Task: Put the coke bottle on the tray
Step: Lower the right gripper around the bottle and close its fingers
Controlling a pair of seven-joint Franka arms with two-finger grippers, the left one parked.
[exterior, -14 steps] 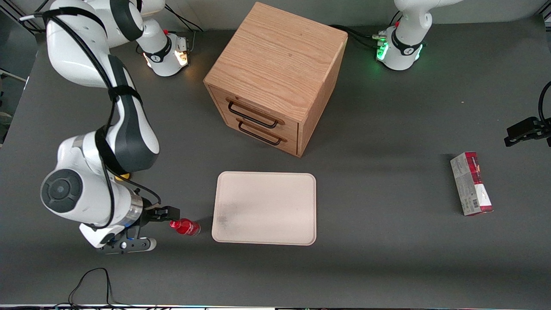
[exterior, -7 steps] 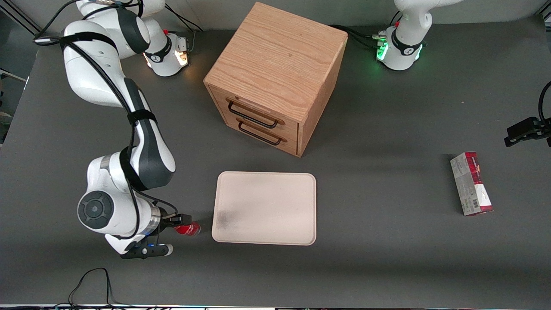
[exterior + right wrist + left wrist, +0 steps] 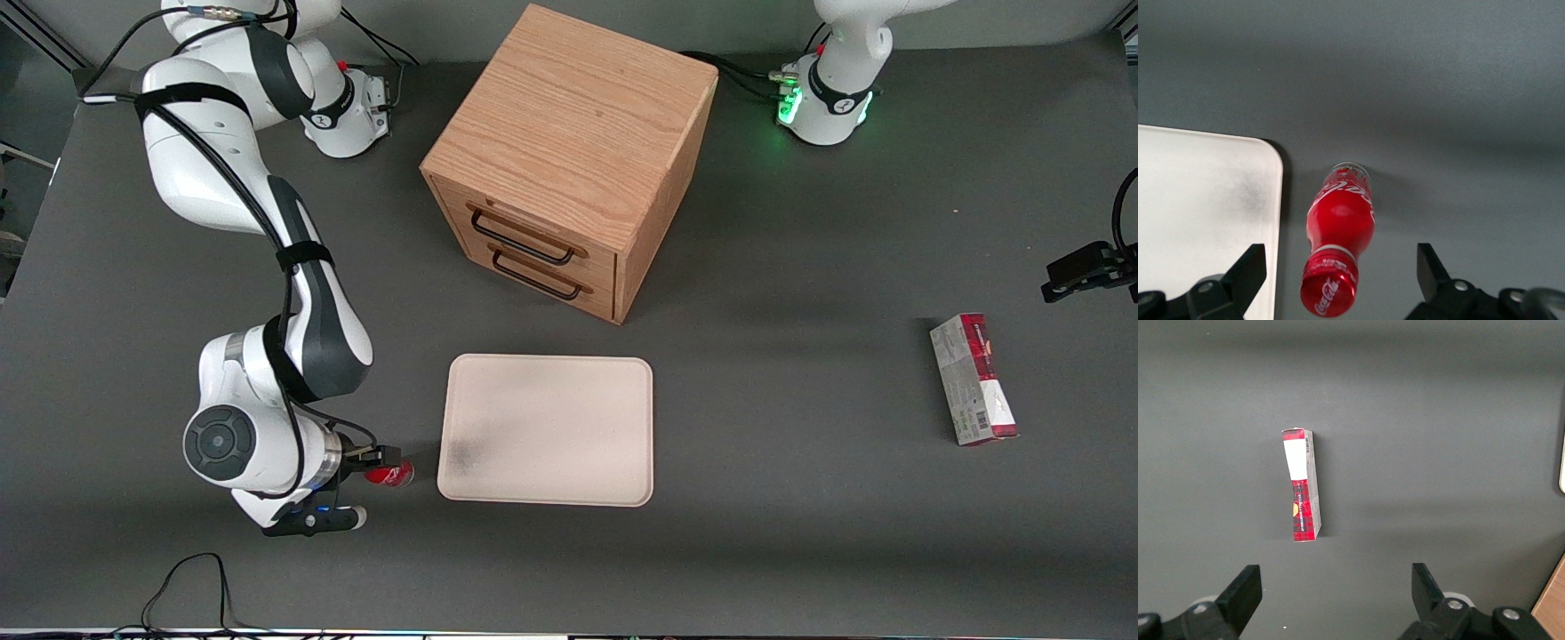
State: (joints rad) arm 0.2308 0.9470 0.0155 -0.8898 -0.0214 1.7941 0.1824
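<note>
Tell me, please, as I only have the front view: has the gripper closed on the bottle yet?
Observer: No. In the right wrist view the gripper is open, its fingers spread on either side of the bottle without touching it.
Operator: Is the bottle upright?
Observer: Yes, it stands on its clear base, red cap up toward the wrist camera.
Operator: Does it touch the tray?
Observer: No, a strip of bare table shows between it and the tray's smudged corner.
</note>
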